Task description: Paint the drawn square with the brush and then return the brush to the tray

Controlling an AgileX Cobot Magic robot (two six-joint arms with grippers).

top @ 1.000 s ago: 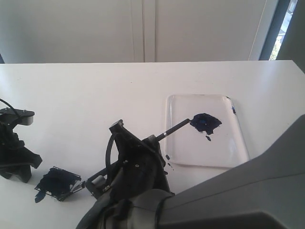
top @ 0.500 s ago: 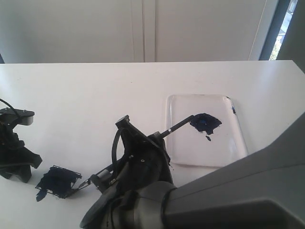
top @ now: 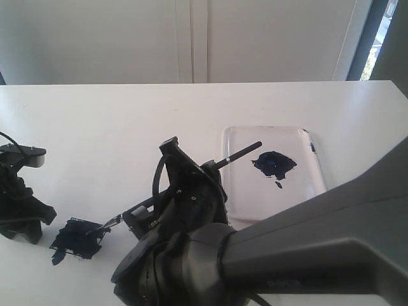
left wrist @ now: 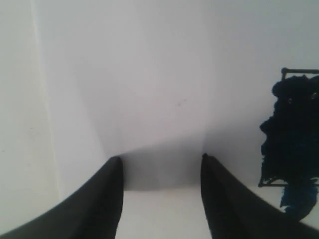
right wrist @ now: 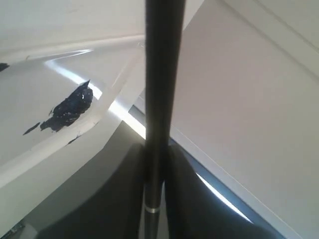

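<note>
The drawn square [top: 76,236] is a ragged blue-black patch on the white paper at the front left, also at the edge of the left wrist view [left wrist: 291,134]. My right gripper [top: 191,183] is shut on the brush [top: 239,155], whose black handle slants up over the tray [top: 248,191]. The brush's bristle end [top: 99,229] reaches the patch's right edge. In the right wrist view the handle [right wrist: 159,89] runs between the closed fingers [right wrist: 155,149]. My left gripper [top: 24,224] rests left of the patch, open and empty [left wrist: 159,158].
The tray holds a blue-black paint blob [top: 274,164], also seen in the right wrist view [right wrist: 70,108]. Small paint specks [top: 278,185] lie beside it. My right arm [top: 306,248] fills the front right. A wall stands behind the table's far edge [top: 191,83].
My right gripper has moved up and back with the brush. The handle's end has moved up and back, and the bristle end has moved back along the patch's right edge.
</note>
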